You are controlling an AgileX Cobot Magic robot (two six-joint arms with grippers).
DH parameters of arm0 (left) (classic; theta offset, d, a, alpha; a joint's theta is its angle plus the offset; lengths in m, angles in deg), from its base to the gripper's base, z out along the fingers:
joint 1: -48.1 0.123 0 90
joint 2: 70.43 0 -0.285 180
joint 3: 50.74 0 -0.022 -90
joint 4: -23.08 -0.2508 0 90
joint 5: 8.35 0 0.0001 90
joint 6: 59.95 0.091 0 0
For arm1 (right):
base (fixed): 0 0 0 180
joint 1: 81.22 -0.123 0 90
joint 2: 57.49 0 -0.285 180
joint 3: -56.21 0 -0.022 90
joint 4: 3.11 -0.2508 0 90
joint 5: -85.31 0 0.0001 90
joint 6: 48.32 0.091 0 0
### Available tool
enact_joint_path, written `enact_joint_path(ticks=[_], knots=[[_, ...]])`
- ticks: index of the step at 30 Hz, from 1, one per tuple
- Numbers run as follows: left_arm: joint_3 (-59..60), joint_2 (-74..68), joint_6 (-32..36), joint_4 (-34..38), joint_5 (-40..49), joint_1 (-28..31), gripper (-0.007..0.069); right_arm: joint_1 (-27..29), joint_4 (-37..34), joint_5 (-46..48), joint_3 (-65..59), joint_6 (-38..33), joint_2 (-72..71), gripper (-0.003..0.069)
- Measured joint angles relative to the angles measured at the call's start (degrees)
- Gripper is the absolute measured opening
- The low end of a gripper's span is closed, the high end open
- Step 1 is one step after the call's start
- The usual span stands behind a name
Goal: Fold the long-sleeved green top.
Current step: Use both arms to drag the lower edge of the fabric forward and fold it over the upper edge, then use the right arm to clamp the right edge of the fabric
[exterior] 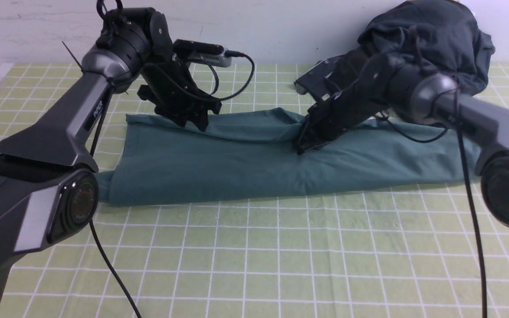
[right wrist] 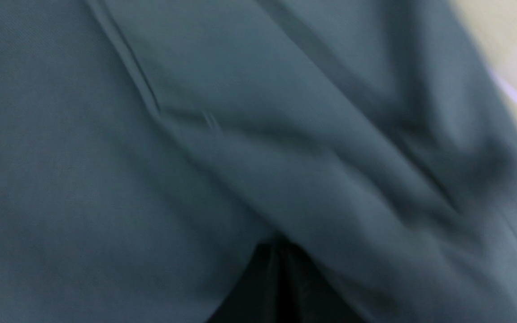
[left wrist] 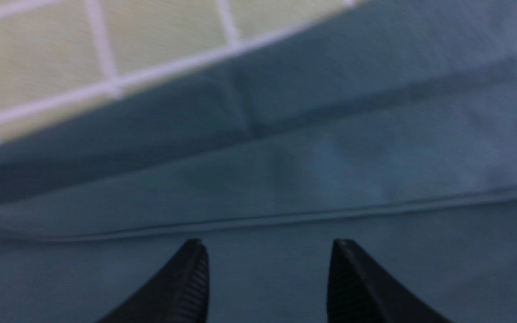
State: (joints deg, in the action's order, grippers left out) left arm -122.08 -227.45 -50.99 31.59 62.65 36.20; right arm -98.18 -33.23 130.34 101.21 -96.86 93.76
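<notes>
The green long-sleeved top (exterior: 237, 163) lies across the table as a long, flat folded band. My left gripper (exterior: 195, 121) hovers just over its far edge near the left end. In the left wrist view the left gripper (left wrist: 267, 244) is open, with only flat green cloth (left wrist: 375, 157) and a seam showing between the fingers. My right gripper (exterior: 302, 148) presses down into the middle of the band, where the cloth rucks up into a ridge. In the right wrist view the right gripper (right wrist: 281, 251) is shut, and folds of the top (right wrist: 83, 157) gather at its tips.
A heap of dark charcoal garments (exterior: 431, 35) sits at the back right against the wall, behind my right arm. The table is covered by a yellow-green checked mat (exterior: 254, 256). The left arm's cable (exterior: 113, 269) trails over the mat in front.
</notes>
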Motion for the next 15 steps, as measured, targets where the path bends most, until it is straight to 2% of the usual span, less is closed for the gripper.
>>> enact_joint_path(ticks=[1,2,3,4,6,7,10,12,15], knots=[[0.87,0.37,0.07,0.01,0.00,-0.42,0.0296,-0.22,-0.79,-3.33,0.05,-1.23,0.60,-0.0010],[2.54,1.51,0.26,0.01,0.00,-1.14,0.0257,-0.12,-4.67,-11.98,0.05,-1.81,1.94,-0.0010],[3.74,2.86,0.70,0.01,0.00,-1.55,0.0232,0.36,-7.03,-15.54,-0.01,-1.01,2.46,-0.0006],[3.74,3.19,0.77,0.01,0.06,-1.55,0.0227,0.36,-7.52,-16.08,-0.01,-1.01,2.46,-0.0006],[7.39,9.33,2.91,-0.04,0.00,-2.60,0.0163,2.76,-11.69,-18.87,0.55,1.37,1.74,0.0027],[7.68,9.33,2.91,-0.04,0.01,-2.60,0.0163,2.98,-11.99,-18.70,0.60,1.42,1.53,0.0035],[16.01,22.23,4.66,-0.64,-0.06,-2.75,0.0086,8.36,-9.89,-10.16,1.30,3.27,-6.04,0.0134],[18.48,25.91,4.90,-1.08,-0.06,-2.60,0.0071,9.46,-8.25,-7.16,1.49,4.44,-8.04,0.0155],[32.39,39.22,5.20,-3.10,-0.08,-2.29,0.0035,13.88,1.52,8.02,2.18,15.61,-15.25,0.0242]])
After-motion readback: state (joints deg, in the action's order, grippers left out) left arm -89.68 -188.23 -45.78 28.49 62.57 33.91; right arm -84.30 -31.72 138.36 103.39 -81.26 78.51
